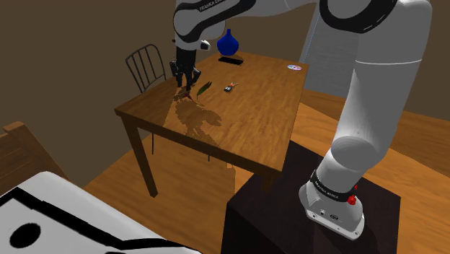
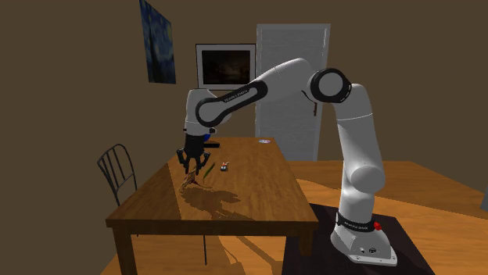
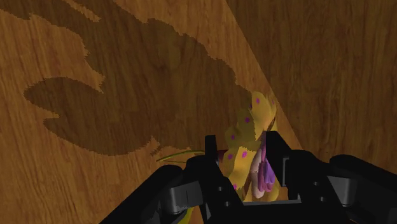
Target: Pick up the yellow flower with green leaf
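The flower (image 3: 251, 127) has yellow petals with pink dots, and a thin green stem runs off beside it. My gripper (image 3: 247, 149) is shut on it, one black finger on each side of the petals. In the shoulder view the gripper (image 1: 186, 81) hangs near the table's left edge, and the green leaf (image 1: 204, 88) sticks out to its right, just over the wood. From the second exterior view the gripper (image 2: 193, 162) points down with the flower (image 2: 190, 179) beneath it. I cannot tell whether the flower still touches the table.
On the wooden table (image 1: 245, 130) a blue vase (image 1: 228, 43) and a flat black object (image 1: 231, 60) stand behind the gripper. A small dark item (image 1: 229, 88) lies close to the leaf, and a round disc (image 1: 294, 68) farther right. A metal chair (image 1: 144, 65) stands behind the table's left edge.
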You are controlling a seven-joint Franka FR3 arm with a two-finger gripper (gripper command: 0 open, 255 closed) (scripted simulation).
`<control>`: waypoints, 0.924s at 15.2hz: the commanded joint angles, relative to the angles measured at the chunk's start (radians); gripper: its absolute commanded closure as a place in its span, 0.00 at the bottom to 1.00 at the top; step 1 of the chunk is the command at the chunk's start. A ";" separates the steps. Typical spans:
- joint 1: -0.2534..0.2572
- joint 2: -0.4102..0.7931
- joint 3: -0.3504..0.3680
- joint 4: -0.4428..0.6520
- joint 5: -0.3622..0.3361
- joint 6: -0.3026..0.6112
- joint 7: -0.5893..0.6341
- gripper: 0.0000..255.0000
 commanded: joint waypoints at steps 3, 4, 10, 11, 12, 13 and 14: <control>0.000 0.000 0.000 -0.001 0.000 0.001 0.000 1.00; 0.000 0.000 0.000 -0.001 0.000 0.001 0.000 1.00; 0.000 -0.007 0.001 0.017 0.001 -0.024 0.001 1.00; 0.000 -0.010 0.001 0.025 0.002 -0.036 0.002 1.00; 0.000 -0.014 0.001 0.034 0.002 -0.048 0.002 1.00; 0.000 -0.017 0.001 0.044 0.003 -0.061 0.002 1.00; -0.001 -0.019 0.001 0.054 0.003 -0.073 0.003 1.00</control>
